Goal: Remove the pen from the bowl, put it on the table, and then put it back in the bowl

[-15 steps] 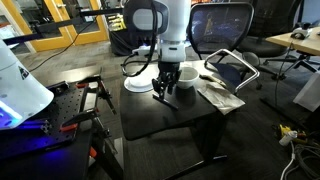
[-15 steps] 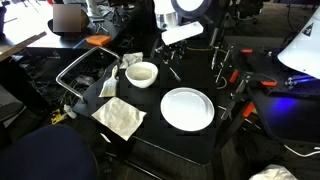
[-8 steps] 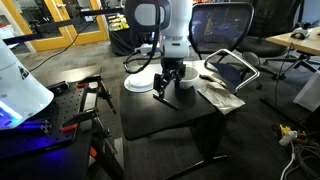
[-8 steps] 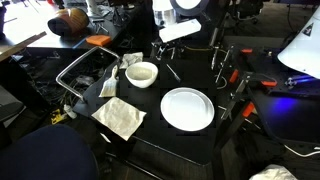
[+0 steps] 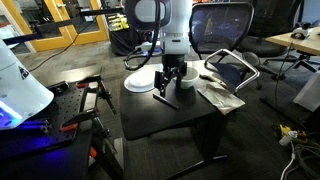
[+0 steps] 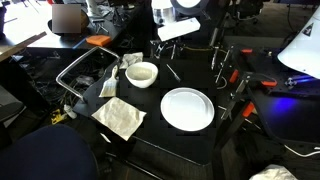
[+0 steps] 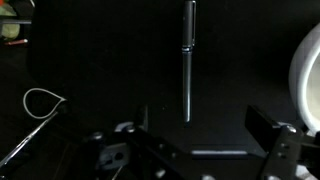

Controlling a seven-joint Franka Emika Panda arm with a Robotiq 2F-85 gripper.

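Observation:
The pen lies flat on the black table, a slender dark stick seen lengthwise in the wrist view. In an exterior view the pen rests just beside the white bowl. My gripper hangs a little above the pen's near end, open, with nothing between its fingers. In both exterior views the gripper points down at the table next to the bowl.
A flat white plate lies on the table, and a crumpled napkin sits at one corner. A white curved rim shows at the wrist view's edge. Office chairs, a metal frame and clamps surround the table.
The jaws have opened wider above the pen, which still lies on the table. The gripper has risen slightly.

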